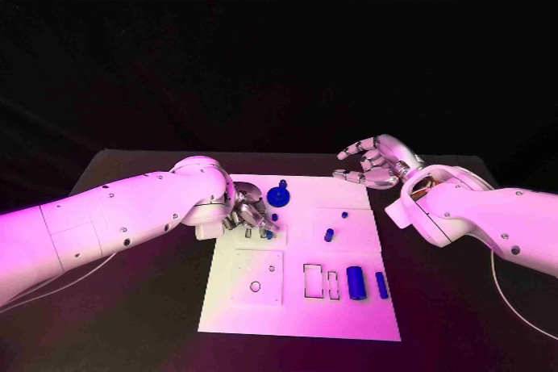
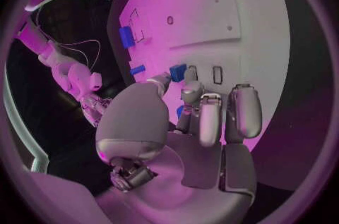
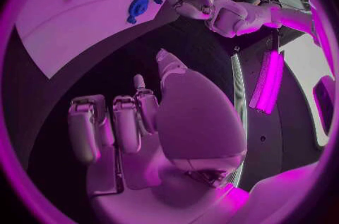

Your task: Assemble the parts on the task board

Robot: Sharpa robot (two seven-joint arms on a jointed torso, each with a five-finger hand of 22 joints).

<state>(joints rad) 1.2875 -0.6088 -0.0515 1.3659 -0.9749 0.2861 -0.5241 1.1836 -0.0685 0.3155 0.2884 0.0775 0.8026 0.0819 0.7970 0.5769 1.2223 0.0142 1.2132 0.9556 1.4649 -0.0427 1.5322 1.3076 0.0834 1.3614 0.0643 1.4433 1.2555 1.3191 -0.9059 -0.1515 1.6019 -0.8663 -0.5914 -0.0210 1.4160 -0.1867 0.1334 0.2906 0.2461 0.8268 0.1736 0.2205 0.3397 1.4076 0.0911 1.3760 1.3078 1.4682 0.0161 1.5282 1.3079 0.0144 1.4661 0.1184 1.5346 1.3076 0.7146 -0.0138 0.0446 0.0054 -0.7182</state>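
Note:
The white task board [image 1: 250, 307] lies mid-table. My left hand [image 1: 247, 211] hovers fingers-down over its far-left part. In the left wrist view the thumb and a fingertip of that hand [image 2: 183, 122] meet at a small blue part [image 2: 178, 72]; whether it is pinched is unclear. A round blue part [image 1: 278, 197] stands just beyond the fingers. Two small blue pegs [image 1: 329, 233] stand mid-board, and two blue cylinders [image 1: 355, 282] lie toward the front right. My right hand [image 1: 374, 161] hovers over the board's far right corner, fingers apart and empty; the right wrist view shows this hand [image 3: 141, 122] the same way.
Rectangular recesses [image 1: 314, 280] and a round hole [image 1: 255, 286] mark the board's front half. Bare black table [image 1: 139, 307] lies on both sides of the board. A thin cable [image 1: 518, 307] runs along the right side.

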